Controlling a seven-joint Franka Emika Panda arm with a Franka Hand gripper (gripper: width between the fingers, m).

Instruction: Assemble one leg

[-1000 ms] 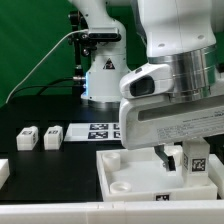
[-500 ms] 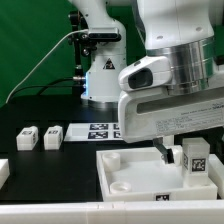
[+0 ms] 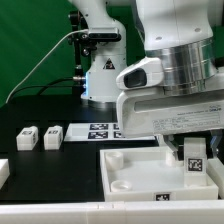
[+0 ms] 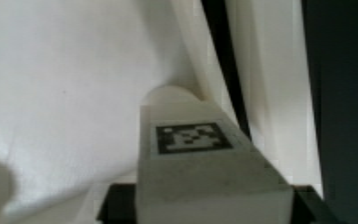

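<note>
My gripper (image 3: 190, 150) is shut on a leg (image 3: 195, 155), a small white block with a black-and-white marker, and holds it over the exterior view's right side of the large white square piece (image 3: 125, 172). In the wrist view the held leg (image 4: 197, 150) fills the middle, its marker facing the camera, with a black finger (image 4: 119, 202) at each side. Below it lies the white surface of the square piece (image 4: 69, 90). Two more legs (image 3: 26, 138) (image 3: 51, 136) lie on the black table at the exterior view's left.
The marker board (image 3: 95, 130) lies on the table behind the square piece. Another white part (image 3: 4, 172) shows at the exterior view's left edge. The robot base (image 3: 100, 70) stands at the back before a green backdrop.
My gripper and the held leg have barely moved over the square piece. The two legs on the table have not moved.
</note>
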